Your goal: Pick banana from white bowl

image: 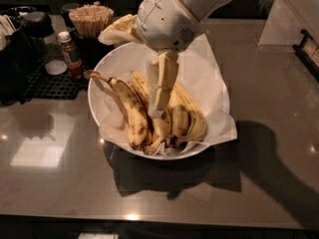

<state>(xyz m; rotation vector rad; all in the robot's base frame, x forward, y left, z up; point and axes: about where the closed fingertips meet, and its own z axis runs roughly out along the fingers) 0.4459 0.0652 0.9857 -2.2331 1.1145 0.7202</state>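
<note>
The white bowl [215, 86], lined with crinkled white paper, stands in the middle of the dark counter and holds several yellow, brown-speckled bananas. The banana [130, 111] with the long thin brown stem lies at the left of the pile, stem pointing up-left toward the rim. My gripper [156, 112] hangs down from the white arm over the middle of the bowl. Its tip is just right of that banana's body and right above the shorter bananas [185, 118]. I cannot tell whether it touches any of them.
A cup of wooden sticks [91, 20] and a small sauce bottle [70, 54] stand behind the bowl at the left, on a black mat [42, 83]. Dark containers [20, 49] fill the far left. A white sheet [288, 15] is at the back right.
</note>
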